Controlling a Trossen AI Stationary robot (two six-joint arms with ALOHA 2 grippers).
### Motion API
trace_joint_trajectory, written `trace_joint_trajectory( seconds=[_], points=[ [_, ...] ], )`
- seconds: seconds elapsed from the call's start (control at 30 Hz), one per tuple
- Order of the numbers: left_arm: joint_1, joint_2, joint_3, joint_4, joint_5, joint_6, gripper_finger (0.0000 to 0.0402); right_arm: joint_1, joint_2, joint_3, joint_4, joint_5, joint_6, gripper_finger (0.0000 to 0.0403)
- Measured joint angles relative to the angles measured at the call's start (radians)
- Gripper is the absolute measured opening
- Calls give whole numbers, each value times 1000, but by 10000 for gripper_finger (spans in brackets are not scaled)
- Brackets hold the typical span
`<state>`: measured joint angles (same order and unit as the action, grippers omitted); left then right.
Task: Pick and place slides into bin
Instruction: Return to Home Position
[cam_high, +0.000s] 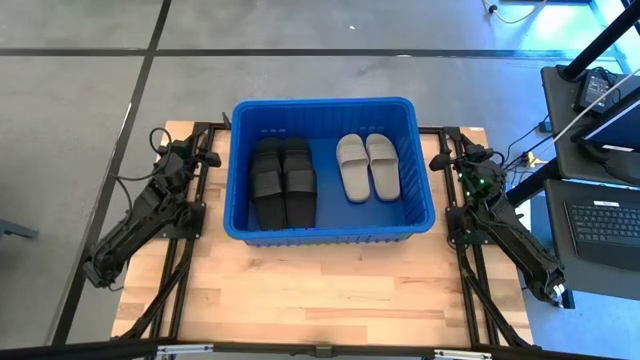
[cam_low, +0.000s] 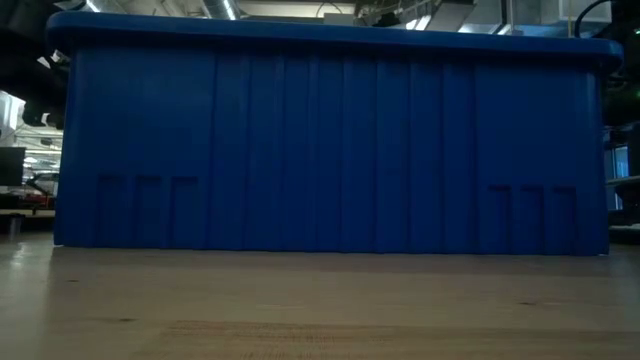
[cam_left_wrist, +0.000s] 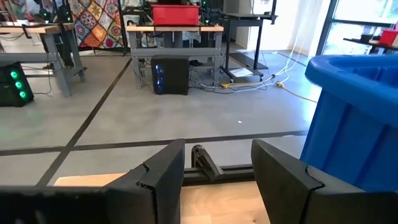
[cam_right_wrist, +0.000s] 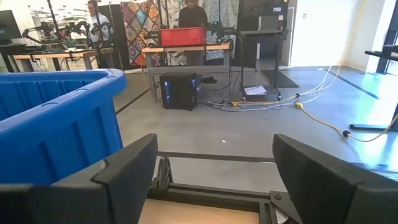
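Left gripper (cam_high: 207, 157) (cam_left_wrist: 217, 155): fingers parted by a moderate gap, nothing held. It sits just outside the left wall of the bin (cam_high: 320, 104), near the far left corner, apart from the wall. The arm is folded back along the left edge of the table (cam_high: 320, 290).

Right gripper (cam_high: 440, 158) (cam_right_wrist: 216, 146): fingers spread wide, nothing between them. It mirrors the other one, just off the bin's right wall near the far right corner, with the arm folded along the right edge.

Bin: stands on the far half of the table, between the two arms. Low view shows only its ribbed near wall, resting flat on the wood.

Black slides (cam_high: 283, 180): inside the bin, left half. Two show from above, side by side and touching, reaching toward the near wall. Whether others lie under them, cannot tell.

Grey slides (cam_high: 367, 167): inside the bin, right of centre. A pair side by side, parallel to the black ones, with a strip of bare bin floor between the two groups.

Right wrist view: red crate (cam_right_wrist: 182, 36) on a bench across the room, a person (cam_right_wrist: 193, 12) behind it.
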<state>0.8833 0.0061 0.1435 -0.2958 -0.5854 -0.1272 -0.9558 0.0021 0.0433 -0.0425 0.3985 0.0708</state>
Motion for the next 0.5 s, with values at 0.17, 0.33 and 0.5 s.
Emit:
trace_joint_trajectory(
  seconds=[0.17,0.33,0.5],
  points=[
    [0,-1,-42,-1,0,0,181,0,0,0,0,0,0,320],
    [-1,-3,-44,9,0,2,181,0,0,0,0,0,0,320],
    [-1,-3,-44,9,-5,2,181,0,0,0,0,0,0,320]
  ],
)
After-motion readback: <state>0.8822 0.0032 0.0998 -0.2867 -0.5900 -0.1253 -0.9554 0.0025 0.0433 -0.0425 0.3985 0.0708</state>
